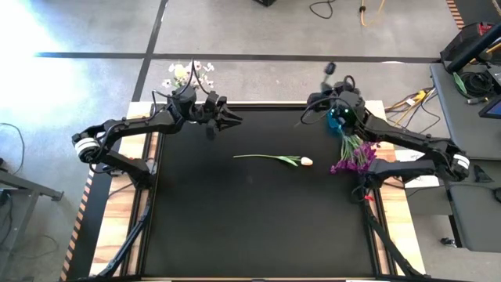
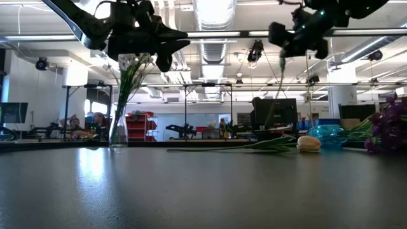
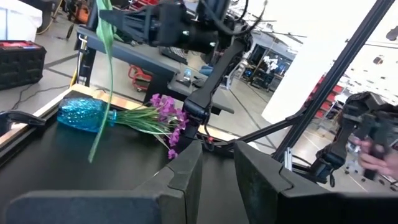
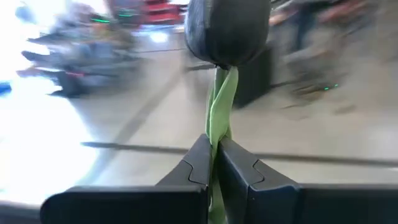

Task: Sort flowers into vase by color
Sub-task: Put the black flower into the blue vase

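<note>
The right gripper (image 4: pixel 214 163) pinches the dark tulip (image 4: pixel 227 28) by its stem; hold tight, the left gripper (image 3: pixel 217 180) waits with fingers apart.

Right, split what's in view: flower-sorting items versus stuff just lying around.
Job:
- dark tulip, held by right gripper
- peach tulip on the table
- purple flowers
- blue vase, lying down
- clear vase with white flowers

Lying about:
- cables
- black crate

— Where do you see the flowers?
— A cream-peach tulip (image 1: pixel 306 161) lies mid-table; magenta sprays (image 1: pixel 354 157) lie at the right edge; white blossoms (image 1: pixel 188 74) stand upright far left; a dark tulip (image 4: pixel 227 28) hangs raised.
</note>
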`<action>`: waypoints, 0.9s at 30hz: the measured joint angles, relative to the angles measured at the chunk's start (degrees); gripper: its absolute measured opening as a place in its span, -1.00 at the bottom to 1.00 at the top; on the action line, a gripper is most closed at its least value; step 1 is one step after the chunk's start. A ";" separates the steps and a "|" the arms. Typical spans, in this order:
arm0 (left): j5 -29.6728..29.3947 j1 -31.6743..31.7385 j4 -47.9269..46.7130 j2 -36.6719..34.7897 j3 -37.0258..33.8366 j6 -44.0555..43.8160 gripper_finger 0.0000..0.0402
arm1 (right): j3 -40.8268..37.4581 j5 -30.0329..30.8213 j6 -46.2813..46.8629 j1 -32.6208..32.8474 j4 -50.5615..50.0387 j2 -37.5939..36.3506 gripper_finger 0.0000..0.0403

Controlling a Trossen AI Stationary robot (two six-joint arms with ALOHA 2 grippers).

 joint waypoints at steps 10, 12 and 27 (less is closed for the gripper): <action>2.22 0.50 -1.40 -0.42 0.00 -0.10 -0.61 | 5.72 -5.84 13.45 9.80 -3.31 13.43 -0.94; 2.68 0.61 -1.40 -0.42 0.00 -0.13 -0.61 | 7.30 -8.44 16.81 9.93 -3.48 17.13 -0.94; 4.57 2.32 -2.43 -2.58 0.00 0.47 -0.61 | 35.84 -23.68 21.67 9.89 -38.98 38.54 -0.36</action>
